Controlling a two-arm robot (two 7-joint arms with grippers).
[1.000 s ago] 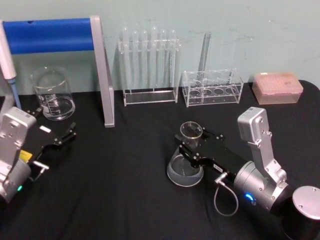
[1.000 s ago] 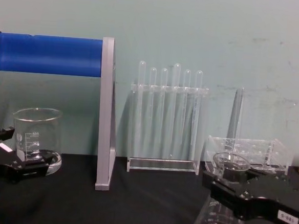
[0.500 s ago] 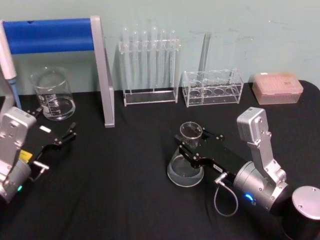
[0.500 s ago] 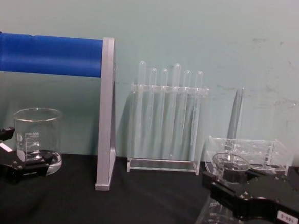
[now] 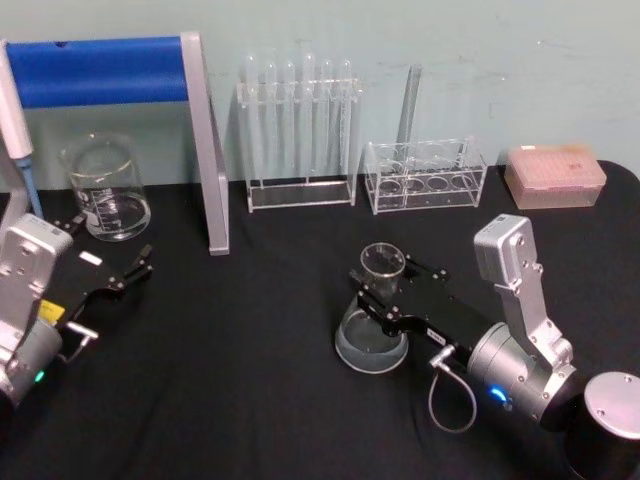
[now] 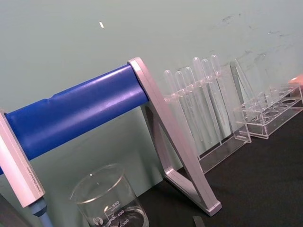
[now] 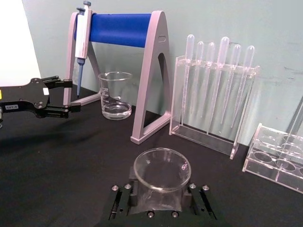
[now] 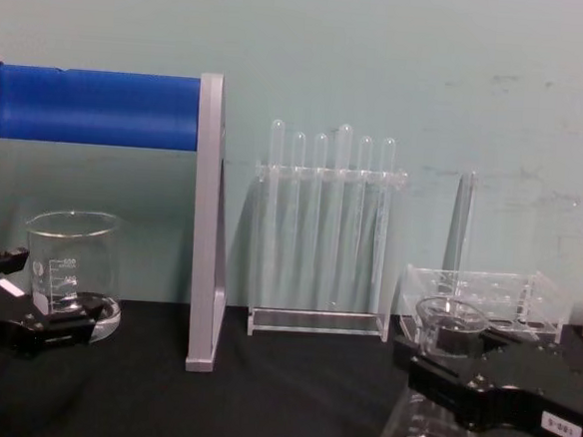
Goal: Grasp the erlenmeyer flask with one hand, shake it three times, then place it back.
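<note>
My left tool [image 5: 110, 245] sat at the left edge of the table [image 5: 230, 380], jaws spread and empty, just short of the beaker [image 5: 105, 190], with the blue-barred pipette stand [image 5: 100, 70] behind. Open black cloth lay between it and the middle. There the erlenmeyer flask [image 5: 370, 340] was upright, well clear of the test-tube rack [image 5: 300, 130] and the low rack [image 5: 425, 175] behind it. My right tool [image 5: 388, 283] was starting to open round its neck. The chest view cut off its base, so I couldn't tell whether it touched the table. A pink box [image 5: 555, 175] sat far right.
</note>
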